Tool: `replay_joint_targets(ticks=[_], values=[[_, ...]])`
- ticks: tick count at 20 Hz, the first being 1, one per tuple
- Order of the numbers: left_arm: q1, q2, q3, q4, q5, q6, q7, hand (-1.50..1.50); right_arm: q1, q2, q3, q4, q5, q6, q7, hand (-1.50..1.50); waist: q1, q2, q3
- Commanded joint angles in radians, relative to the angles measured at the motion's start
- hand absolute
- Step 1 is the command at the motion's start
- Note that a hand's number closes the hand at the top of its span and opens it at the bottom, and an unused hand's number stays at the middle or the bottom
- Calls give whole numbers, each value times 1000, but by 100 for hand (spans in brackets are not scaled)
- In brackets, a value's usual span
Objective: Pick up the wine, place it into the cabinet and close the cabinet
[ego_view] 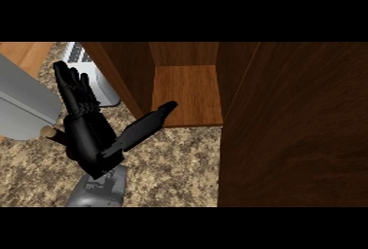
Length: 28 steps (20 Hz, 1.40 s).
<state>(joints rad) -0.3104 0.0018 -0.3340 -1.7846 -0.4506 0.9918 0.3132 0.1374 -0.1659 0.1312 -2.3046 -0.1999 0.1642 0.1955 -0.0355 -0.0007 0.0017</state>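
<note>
My left hand (87, 130) is open above the speckled counter (173, 160), left of the cabinet. Its fingers point straight up the view and its thumb (147, 124) stretches right, with the tip at the front edge of the cabinet shelf (188, 92). The hand holds nothing. The wooden cabinet stands open, and the visible part of its shelf is bare. Its dark door (295, 126) fills the right side of the view. The wine bottle shows partly behind my left hand. My right hand is out of sight.
A grey object (22, 107) sits at the left edge, just beside my hand. A white ribbed appliance (97, 78) stands behind the fingers, against the cabinet's left wall (126, 78).
</note>
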Motion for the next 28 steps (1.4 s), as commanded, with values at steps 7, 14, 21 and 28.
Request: replay_joint_targets(ticks=[7, 14, 21, 28], values=[[-289, -2, -120, 142, -310, 203, 438, -150, -16, -24, -39, -156, -76, -40, 185, -150, 31, -6, 0], [-339, -2, -101, 151, -469, 216, 620, -150, -59, -40, -61, -182, -91, -58, 259, -150, 32, -6, -1], [-314, -2, -91, 120, -700, 182, 810, -150, -62, -32, -61, -232, -75, -82, 274, -150, 29, -6, -1], [-224, -2, -117, -89, -929, 32, 1007, -150, -111, -42, -93, -204, -87, -87, 302, -150, 34, -7, -1]])
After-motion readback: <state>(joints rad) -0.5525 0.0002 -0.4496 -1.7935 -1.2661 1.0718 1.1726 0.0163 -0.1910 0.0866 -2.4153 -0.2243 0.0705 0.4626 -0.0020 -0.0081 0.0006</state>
